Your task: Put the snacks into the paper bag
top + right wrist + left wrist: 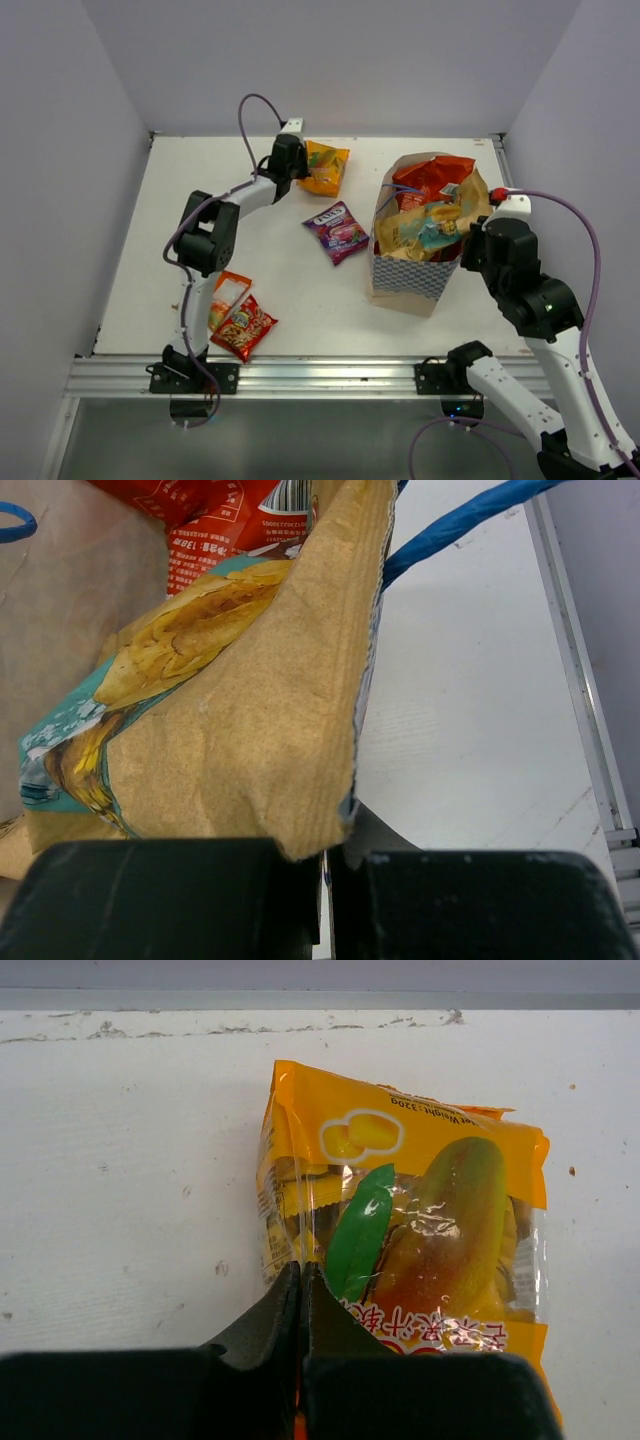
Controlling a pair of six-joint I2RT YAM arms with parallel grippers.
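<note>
though near bag (415, 275) (left), purple packet (337, 231)

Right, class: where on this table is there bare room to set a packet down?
Bare: the near-middle stretch between the small red packet and the paper bag; also the far-left corner beside the left arm. Tight: between purple packet and bag.
</note>
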